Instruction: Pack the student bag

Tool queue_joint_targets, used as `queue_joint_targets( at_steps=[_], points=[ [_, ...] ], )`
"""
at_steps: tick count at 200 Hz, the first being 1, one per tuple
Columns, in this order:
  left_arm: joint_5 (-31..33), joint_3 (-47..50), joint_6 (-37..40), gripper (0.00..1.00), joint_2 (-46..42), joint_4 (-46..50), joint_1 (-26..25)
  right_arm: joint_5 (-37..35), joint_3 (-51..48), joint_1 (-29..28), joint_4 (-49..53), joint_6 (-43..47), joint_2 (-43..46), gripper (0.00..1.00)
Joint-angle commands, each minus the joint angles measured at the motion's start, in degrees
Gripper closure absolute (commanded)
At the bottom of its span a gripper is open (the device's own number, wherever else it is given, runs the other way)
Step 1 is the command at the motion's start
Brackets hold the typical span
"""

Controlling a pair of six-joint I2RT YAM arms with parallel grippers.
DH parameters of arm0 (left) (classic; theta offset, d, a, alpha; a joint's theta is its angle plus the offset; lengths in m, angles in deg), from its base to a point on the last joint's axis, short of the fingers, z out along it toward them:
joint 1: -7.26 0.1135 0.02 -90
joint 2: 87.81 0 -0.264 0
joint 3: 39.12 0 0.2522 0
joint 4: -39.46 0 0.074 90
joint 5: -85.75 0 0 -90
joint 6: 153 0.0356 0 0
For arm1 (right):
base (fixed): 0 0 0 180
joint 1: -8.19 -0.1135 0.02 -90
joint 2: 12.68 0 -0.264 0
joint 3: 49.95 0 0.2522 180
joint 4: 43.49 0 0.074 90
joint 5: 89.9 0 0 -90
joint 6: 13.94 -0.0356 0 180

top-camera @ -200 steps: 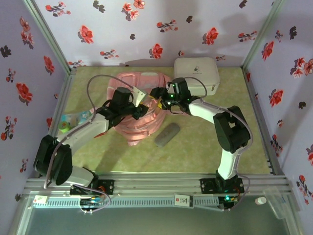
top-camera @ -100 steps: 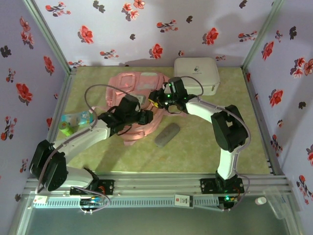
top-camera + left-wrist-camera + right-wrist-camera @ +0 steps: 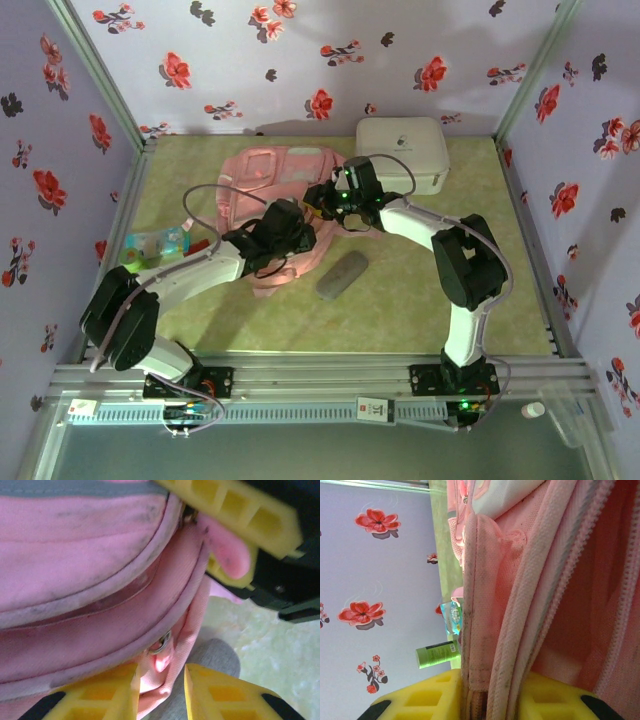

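Note:
The student bag [image 3: 265, 175] is a pink fabric backpack lying at the table's middle back. My right gripper [image 3: 322, 200] is at its right edge, shut on a folded rim of zip and piping [image 3: 492, 680]. My left gripper [image 3: 295, 235] is at the bag's near right corner. Its yellow fingers [image 3: 107, 690] are closed in on a pink pull tab with a metal ring [image 3: 161, 647]. In the left wrist view the right gripper's yellow finger [image 3: 240, 515] pinches pink fabric at the upper right. The bag's inside shows through the open zip.
A grey pouch [image 3: 342, 274] lies just right of the bag, under my left fingers [image 3: 215, 655]. A white hard case [image 3: 402, 152] stands at the back right. At the table's left edge lie a blue packet [image 3: 160, 242] and a green bottle [image 3: 437, 654].
My left gripper has moved down and toward the table's near side and narrowed around the pull tab. My right gripper has closed on the bag's rim and barely shifted. The bag lies flatter.

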Motion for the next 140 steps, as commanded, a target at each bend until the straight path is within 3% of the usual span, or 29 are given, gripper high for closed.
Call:
queue_joint_targets(
  at_steps=[1, 38, 140],
  points=[
    [1.8, -1.6, -3.3, 0.71, 1.2, -2.8, -0.3, 2.9, 1.5, -1.1, -5.0, 0.6, 0.9, 0.72],
    [2.1, -2.5, -4.7, 0.72, 3.5, -3.5, -0.4, 3.4, 1.3, -1.2, -6.2, -0.2, 1.1, 0.72],
    [12.8, 1.8, -7.6, 0.77, 4.5, -11.8, -0.5, 4.8, 0.2, -1.7, -9.8, -2.4, 0.5, 0.76]
  ],
)
